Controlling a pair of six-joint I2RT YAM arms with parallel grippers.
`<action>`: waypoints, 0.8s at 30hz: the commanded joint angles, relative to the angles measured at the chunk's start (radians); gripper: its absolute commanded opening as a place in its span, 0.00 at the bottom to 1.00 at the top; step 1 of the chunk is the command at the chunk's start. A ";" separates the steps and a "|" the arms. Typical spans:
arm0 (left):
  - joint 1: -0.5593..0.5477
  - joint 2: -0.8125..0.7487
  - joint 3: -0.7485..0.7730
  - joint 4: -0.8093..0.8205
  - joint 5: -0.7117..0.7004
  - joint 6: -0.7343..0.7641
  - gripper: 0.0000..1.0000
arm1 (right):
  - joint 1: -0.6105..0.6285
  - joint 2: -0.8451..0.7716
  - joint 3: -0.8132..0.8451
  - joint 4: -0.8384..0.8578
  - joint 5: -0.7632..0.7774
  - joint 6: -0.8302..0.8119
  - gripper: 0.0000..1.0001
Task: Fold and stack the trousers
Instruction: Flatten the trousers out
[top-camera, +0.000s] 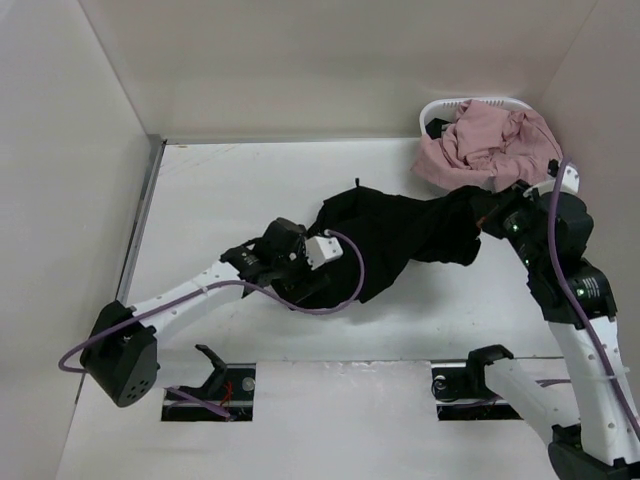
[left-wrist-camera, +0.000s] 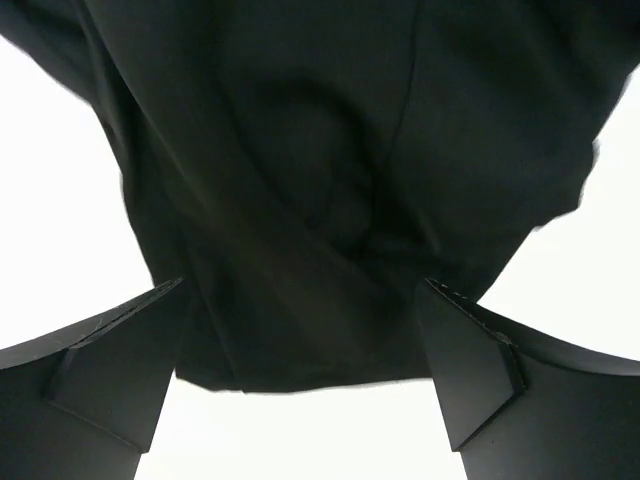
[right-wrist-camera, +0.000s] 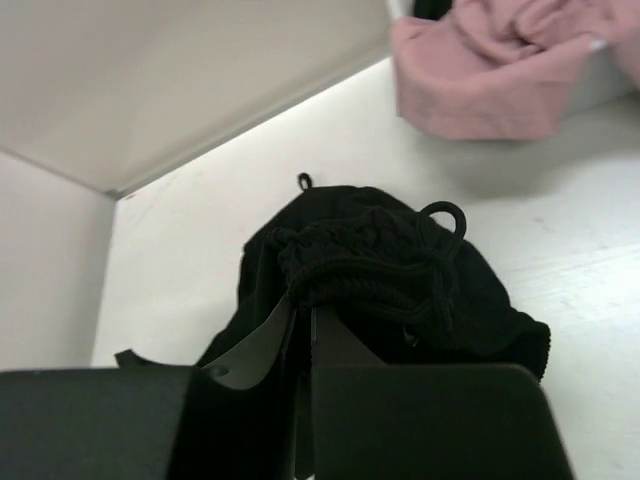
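Note:
A pair of black trousers lies crumpled across the middle of the white table. My left gripper hovers over its lower left end. In the left wrist view the left gripper is open, the fingers wide apart, and the hem of the black fabric sits between them without being held. My right gripper is shut on the trousers' right end. In the right wrist view the right gripper pinches the bunched waistband with its drawstring.
A white basket at the far right corner holds pink garments, some hanging over its rim; they also show in the right wrist view. White walls enclose the table on the left, back and right. Two mount cut-outs lie along the near edge.

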 joint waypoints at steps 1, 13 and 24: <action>-0.020 0.006 -0.078 0.026 -0.043 0.102 1.00 | -0.048 -0.032 0.060 -0.035 -0.024 -0.060 0.02; 0.116 0.098 -0.115 0.184 -0.241 0.090 0.01 | -0.063 0.071 0.089 0.089 -0.109 -0.070 0.03; 0.689 -0.063 0.464 0.018 -0.054 0.303 0.00 | -0.077 0.344 0.469 0.201 -0.240 -0.109 0.03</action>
